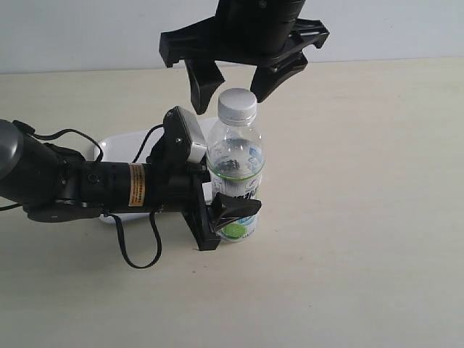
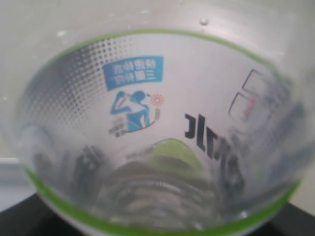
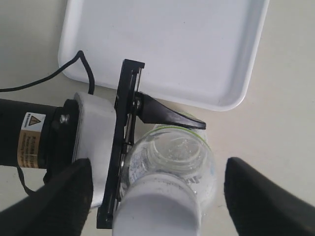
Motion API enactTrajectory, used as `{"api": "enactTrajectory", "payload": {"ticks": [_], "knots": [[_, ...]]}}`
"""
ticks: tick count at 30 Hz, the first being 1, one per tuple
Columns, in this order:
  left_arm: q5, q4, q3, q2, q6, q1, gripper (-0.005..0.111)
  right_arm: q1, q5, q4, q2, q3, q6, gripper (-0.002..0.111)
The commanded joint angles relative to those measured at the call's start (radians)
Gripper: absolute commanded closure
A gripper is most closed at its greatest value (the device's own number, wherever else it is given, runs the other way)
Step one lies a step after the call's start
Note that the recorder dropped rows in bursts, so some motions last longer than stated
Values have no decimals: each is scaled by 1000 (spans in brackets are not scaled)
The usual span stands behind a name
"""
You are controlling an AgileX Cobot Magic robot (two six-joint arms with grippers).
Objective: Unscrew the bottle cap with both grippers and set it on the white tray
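Observation:
The clear bottle (image 1: 235,156) with its white, green and blue label stands upright on the table. Its white bottle cap (image 1: 237,106) is screwed on the neck. My left gripper (image 1: 230,194) reaches in from the left and is shut on the bottle's labelled body, with one black finger (image 1: 233,209) across the front. In the left wrist view the bottle's label (image 2: 157,123) fills the picture. My right gripper (image 1: 228,100) hangs over the cap, open, one finger on each side and neither touching. Seen from the right wrist, the cap (image 3: 157,211) lies between the fingers (image 3: 261,196).
The white tray (image 1: 119,145) lies flat behind the left arm, to the left of the bottle. In the right wrist view the tray (image 3: 167,44) holds nothing. A black cable (image 1: 138,254) loops from the left arm onto the table. Bare table stretches to the right.

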Motion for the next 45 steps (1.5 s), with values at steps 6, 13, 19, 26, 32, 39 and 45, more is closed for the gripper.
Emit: {"api": "enactTrajectory", "payload": {"ticks": [6, 13, 19, 26, 32, 39, 45], "knots": [[3, 4, 1, -9, -1, -2, 107, -4, -6, 1, -9, -7, -2, 44], [3, 4, 1, -9, -1, -2, 107, -4, -6, -1, -34, -7, -7, 44], [4, 4, 1, -9, -1, -2, 107, -4, -6, -20, -34, 31, -9, 44], [4, 2, 1, -9, -1, -2, 107, -4, -6, -20, -41, 31, -9, 47], [4, 2, 1, -9, -1, -2, 107, -4, -6, -20, -41, 31, -9, 70], [4, 2, 1, -9, -1, -2, 107, -4, -6, -20, -41, 31, -81, 103], [4, 2, 1, -9, -1, -2, 107, -4, -6, -20, -41, 31, -194, 108]]}}
